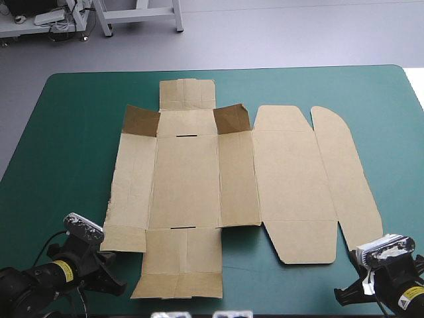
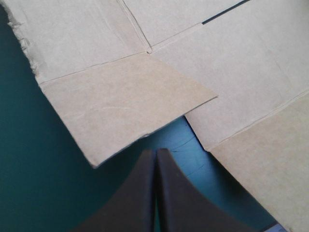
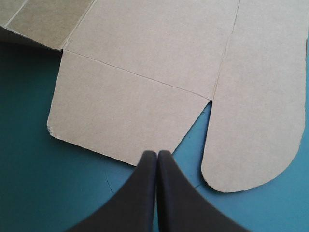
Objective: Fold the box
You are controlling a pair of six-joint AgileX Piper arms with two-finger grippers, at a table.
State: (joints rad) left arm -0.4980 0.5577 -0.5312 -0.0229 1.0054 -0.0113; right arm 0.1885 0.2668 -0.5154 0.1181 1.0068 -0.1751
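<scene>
The brown box [image 1: 199,185] lies as a cut sheet almost flat across the middle of the teal-green table, with two small far flaps [image 1: 232,119] raised a little. My left gripper [image 2: 155,153] is shut and empty, its tip just short of the near-left corner flap [image 2: 120,104], which lifts slightly off the cover. My right gripper [image 3: 157,154] is shut and empty too, pointing at the notch between the lid's near flap [image 3: 130,111] and the rounded side flap [image 3: 256,130]. In the high view both arms sit at the near corners, left [image 1: 86,255] and right [image 1: 384,265].
Bare teal-green cover [image 1: 73,132] surrounds the sheet on all sides, widest at the left. The table's near edge runs just behind both grippers.
</scene>
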